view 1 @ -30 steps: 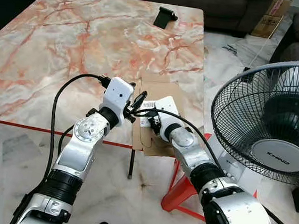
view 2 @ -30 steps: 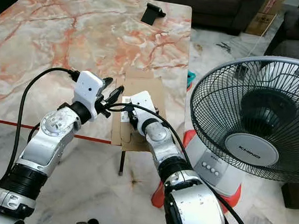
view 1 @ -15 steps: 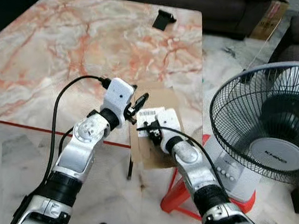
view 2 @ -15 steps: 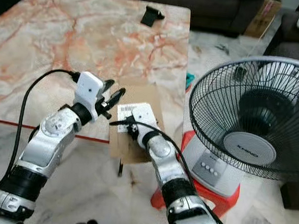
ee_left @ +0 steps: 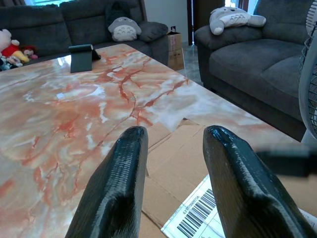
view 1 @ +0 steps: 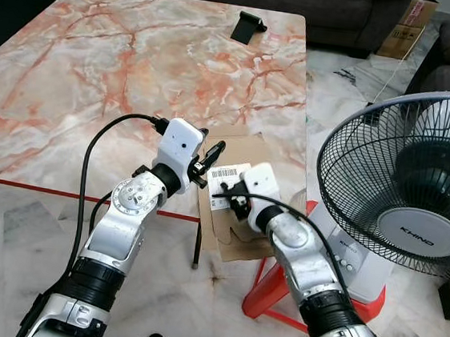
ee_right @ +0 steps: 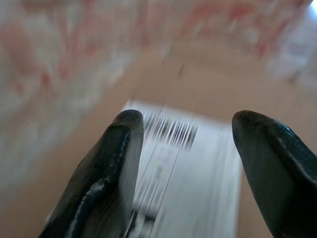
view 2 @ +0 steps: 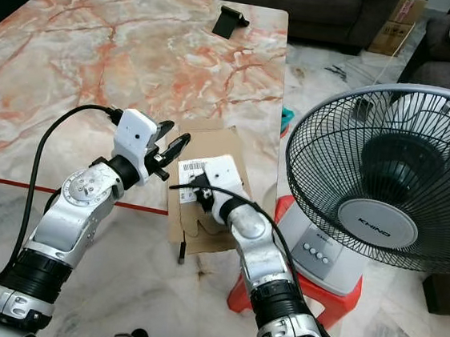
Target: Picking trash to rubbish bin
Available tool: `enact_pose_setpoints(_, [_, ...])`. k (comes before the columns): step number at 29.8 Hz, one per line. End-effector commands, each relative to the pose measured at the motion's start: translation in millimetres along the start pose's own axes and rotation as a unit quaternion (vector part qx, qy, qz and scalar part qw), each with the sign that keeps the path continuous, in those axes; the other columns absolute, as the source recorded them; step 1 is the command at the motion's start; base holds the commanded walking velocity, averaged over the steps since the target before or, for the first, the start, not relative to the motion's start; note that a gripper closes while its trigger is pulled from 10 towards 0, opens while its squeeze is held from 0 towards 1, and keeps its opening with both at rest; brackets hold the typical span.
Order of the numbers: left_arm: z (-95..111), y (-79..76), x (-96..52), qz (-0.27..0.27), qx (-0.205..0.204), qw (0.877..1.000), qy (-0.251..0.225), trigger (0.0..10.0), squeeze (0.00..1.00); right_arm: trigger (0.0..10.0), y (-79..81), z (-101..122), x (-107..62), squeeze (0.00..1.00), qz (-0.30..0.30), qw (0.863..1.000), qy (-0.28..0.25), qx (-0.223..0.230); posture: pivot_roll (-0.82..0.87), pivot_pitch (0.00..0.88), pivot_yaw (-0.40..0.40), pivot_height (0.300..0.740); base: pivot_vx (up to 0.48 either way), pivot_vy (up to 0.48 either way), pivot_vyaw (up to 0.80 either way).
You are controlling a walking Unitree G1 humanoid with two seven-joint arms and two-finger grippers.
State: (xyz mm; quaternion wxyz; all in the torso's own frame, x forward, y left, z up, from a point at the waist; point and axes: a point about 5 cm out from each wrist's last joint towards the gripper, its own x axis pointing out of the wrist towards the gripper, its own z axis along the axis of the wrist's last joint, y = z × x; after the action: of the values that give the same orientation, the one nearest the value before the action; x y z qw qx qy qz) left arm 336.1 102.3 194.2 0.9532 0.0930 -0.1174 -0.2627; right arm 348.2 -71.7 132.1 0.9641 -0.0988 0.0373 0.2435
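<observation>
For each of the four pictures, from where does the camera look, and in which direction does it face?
Left eye view: on the head, looking down at the pink marble table, flattened brown cardboard box and grey standing fan; both silver arms show.
Right eye view: beside it, same scene.
Left wrist view: along the open left gripper, across the table toward a grey sofa.
Right wrist view: along the open right gripper, blurred, at the white barcode label.
Both wrist views share the label and cardboard.

Your right wrist view blurred — barcode label unreadable, cardboard partly hidden behind the right arm, fan cut off at the edge of your left wrist view.
</observation>
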Motion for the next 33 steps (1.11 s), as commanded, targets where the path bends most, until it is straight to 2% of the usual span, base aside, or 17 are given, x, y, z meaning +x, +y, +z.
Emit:
enact_pose_setpoints(1, [5.5,2.0,0.7,-0.004,-0.009,1.0,-0.009,10.0,0.0,10.0,-1.0,22.4,0.4,0.0,0.001,0.999,-0.043,0.008,0.08,0.175,-0.008,0.74,0.0,0.0,0.0])
enact_pose_setpoints(5, [5.5,2.1,-0.9,-0.003,-0.017,1.0,-0.012,10.0,0.0,10.0,1.7,35.5,-4.0,0.0,0.008,0.997,-0.079,0.018,0.07,0.177,-0.007,0.74,0.0,0.0,0.0])
enact_pose_setpoints(8, [5.7,2.7,-1.0,0.002,-0.018,1.0,-0.015,10.0,0.0,10.0,1.8,36.9,-4.7,0.0,0.006,0.996,-0.086,0.02,0.07,0.177,-0.007,0.74,0.0,0.0,0.0])
enact_pose_setpoints(9, [4.5,9.6,-1.5,0.046,-0.016,0.999,-0.024,10.0,0.0,10.0,-1.7,37.5,-5.9,0.0,-0.018,0.994,-0.106,0.034,0.07,0.175,-0.004,0.74,0.0,0.0,0.0])
enact_pose_setpoints(12, [-2.7,19.3,-5.2,0.113,-0.023,0.993,-0.027,10.0,0.0,10.0,-7.2,32.0,-7.3,0.0,-0.059,0.988,-0.121,0.072,0.07,0.173,-0.005,0.74,0.0,0.0,0.0])
enact_pose_setpoints(16, [-6.6,22.1,-11.6,0.154,-0.03,0.987,-0.04,10.0,0.0,10.0,-9.6,26.9,-6.8,0.0,-0.106,0.979,-0.133,0.111,0.07,0.171,-0.004,0.74,0.0,0.0,0.0])
enact_pose_setpoints(19, [-13.4,22.6,-18.1,0.184,-0.018,0.982,-0.037,10.0,0.0,10.0,-4.4,26.9,-5.6,0.0,-0.114,0.974,-0.154,0.122,0.07,0.17,-0.003,0.74,0.0,0.0,0.0])
enact_pose_setpoints(27, [-19.6,21.0,-22.3,0.199,0.001,0.979,-0.037,10.0,0.0,10.0,-10.4,22.4,-8.6,0.0,-0.125,0.97,-0.176,0.112,0.08,0.169,-0.01,0.74,0.0,0.0,0.0])
enact_pose_setpoints(33, [-20.7,17.0,-17.0,0.187,0.008,0.982,-0.038,10.0,0.0,10.0,-14.8,22.7,-8.5,0.0,-0.134,0.966,-0.192,0.111,0.07,0.165,-0.011,0.74,0.0,0.0,0.0])
